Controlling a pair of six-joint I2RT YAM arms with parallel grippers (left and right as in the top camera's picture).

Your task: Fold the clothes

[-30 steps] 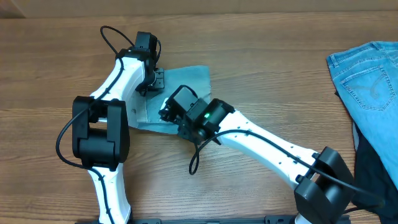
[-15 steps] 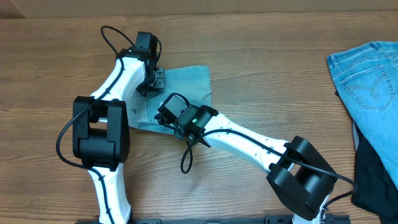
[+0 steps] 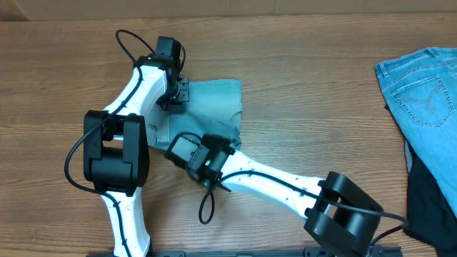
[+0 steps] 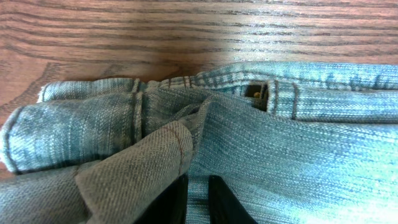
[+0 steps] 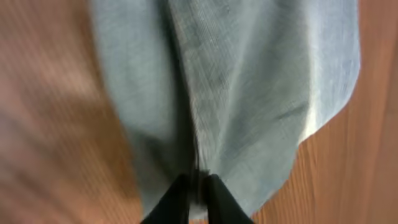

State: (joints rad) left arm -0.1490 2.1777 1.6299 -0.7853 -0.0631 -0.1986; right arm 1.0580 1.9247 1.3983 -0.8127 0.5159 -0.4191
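The clothes [image 3: 216, 105] are pale blue denim shorts, lying folded at the table's centre-left. My left gripper [image 3: 180, 93] sits at their top-left corner. In the left wrist view its fingers [image 4: 198, 200] stand nearly together with a narrow strip of denim [image 4: 280, 143] pinched between them, beside the waistband and a belt loop. My right gripper [image 3: 173, 148] is at the shorts' lower-right edge. In the blurred right wrist view its fingers [image 5: 198, 193] are shut on a fold of the pale fabric [image 5: 249, 81].
Medium-blue jeans [image 3: 425, 82] lie at the far right edge of the table, with a dark garment [image 3: 430, 193] below them. The right arm [image 3: 285, 182] stretches diagonally across the table's front middle. Bare wood [image 3: 321, 71] separates the shorts from the jeans.
The right gripper has turned and sunk a little at the shorts' lower-right edge, and closed on the fabric. The left arm has not moved.
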